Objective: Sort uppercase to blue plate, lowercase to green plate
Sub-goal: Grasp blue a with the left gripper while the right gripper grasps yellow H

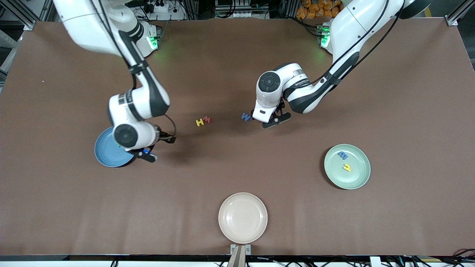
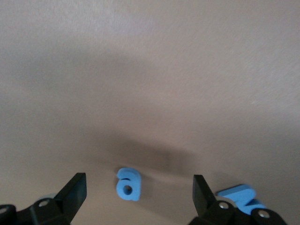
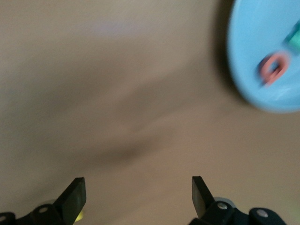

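Note:
My left gripper (image 2: 139, 182) hangs open just over the table with a blue lowercase a (image 2: 128, 184) lying between its fingers, untouched. A blue uppercase W (image 2: 241, 197) lies just outside one finger, and it shows beside the left gripper (image 1: 274, 119) as the W (image 1: 245, 116). My right gripper (image 3: 138, 185) is open and empty, over the table at the edge of the blue plate (image 1: 100, 154). That plate (image 3: 248, 89) holds a red Q (image 3: 274, 68) and a teal letter (image 3: 294, 40). The green plate (image 1: 362, 178) holds a blue m (image 1: 343, 155) and a yellow lowercase letter (image 1: 346, 167).
A yellow H (image 1: 200, 122) and a red w (image 1: 206, 119) lie touching each other mid-table, between the two grippers. An empty cream plate (image 1: 242, 217) sits near the table's front edge.

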Action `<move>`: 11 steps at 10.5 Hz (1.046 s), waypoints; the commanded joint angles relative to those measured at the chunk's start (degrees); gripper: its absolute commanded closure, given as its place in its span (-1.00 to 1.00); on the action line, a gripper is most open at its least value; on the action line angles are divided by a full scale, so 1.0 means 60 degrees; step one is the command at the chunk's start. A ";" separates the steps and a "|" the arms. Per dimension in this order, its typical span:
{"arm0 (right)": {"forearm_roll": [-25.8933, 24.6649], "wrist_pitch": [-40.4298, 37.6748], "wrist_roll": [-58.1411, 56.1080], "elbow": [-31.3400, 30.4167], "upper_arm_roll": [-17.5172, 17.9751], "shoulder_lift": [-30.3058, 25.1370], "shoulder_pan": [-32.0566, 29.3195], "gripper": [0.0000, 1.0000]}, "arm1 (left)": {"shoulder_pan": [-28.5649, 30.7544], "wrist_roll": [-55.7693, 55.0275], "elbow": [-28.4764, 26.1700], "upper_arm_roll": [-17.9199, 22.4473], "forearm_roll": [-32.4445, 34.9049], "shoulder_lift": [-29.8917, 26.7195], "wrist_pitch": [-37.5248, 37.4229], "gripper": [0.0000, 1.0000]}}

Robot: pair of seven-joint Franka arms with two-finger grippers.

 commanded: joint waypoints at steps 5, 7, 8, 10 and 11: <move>0.0496 0.2788 0.3162 -0.2011 -0.0027 -0.0489 0.1577 -1.00 | 0.0546 -0.0707 -0.1994 -0.0175 0.1350 -0.0802 0.1510 -0.95; 0.0583 0.3328 0.3630 -0.2100 -0.0012 -0.0359 0.1638 -1.00 | 0.0621 -0.0797 -0.2085 -0.0175 0.1663 -0.0773 0.1734 -0.88; 0.0758 0.3505 0.3676 -0.2216 0.0075 -0.0358 0.1696 -1.00 | 0.0636 -0.0797 -0.1998 -0.0175 0.1663 -0.0744 0.1748 -0.86; 0.1096 0.4132 0.3691 -0.2537 0.0076 -0.0329 0.1871 -1.00 | 0.0621 -0.0797 -0.1851 -0.0175 0.1692 -0.0686 0.1763 -0.73; 0.1140 0.4180 0.3705 -0.2612 0.0076 -0.0329 0.1901 -1.00 | 0.0621 -0.0797 -0.1763 -0.0175 0.1692 -0.0642 0.1777 -0.65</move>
